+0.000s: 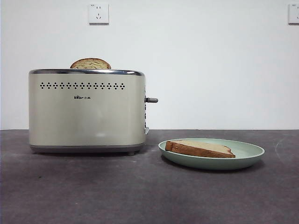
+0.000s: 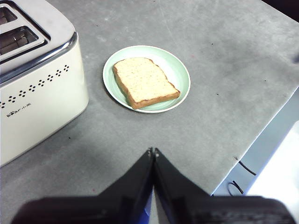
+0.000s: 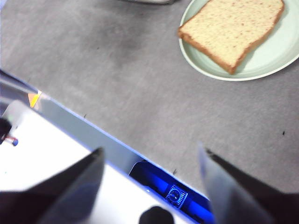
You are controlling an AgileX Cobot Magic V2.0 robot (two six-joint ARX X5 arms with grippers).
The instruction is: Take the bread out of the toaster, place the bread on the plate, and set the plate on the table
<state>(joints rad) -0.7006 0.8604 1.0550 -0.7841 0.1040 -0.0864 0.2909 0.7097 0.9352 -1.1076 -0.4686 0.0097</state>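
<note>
The flat slice of pale speckled bread with a dark brown crust lies inside the round mint-green plate, which rests on the dark grey matte counter just right of the boxy cream toaster with its chrome rim. Only the front view shows a second brown dome-topped slice standing up out of the toaster's far slot, a grey lever on the toaster's right side, and two white wall sockets on the plain white wall behind.

The left wrist view shows the bread's whole face, lying a little off the plate's centre, and the toaster's slots from above. There the left gripper hangs over bare counter, apart from plate and toaster, its fingers pressed together on nothing. The right gripper sits over the counter's edge, fingers spread wide and empty, the plate well beyond them.

Wide bare counter lies around the plate, faintly scuffed.
</note>
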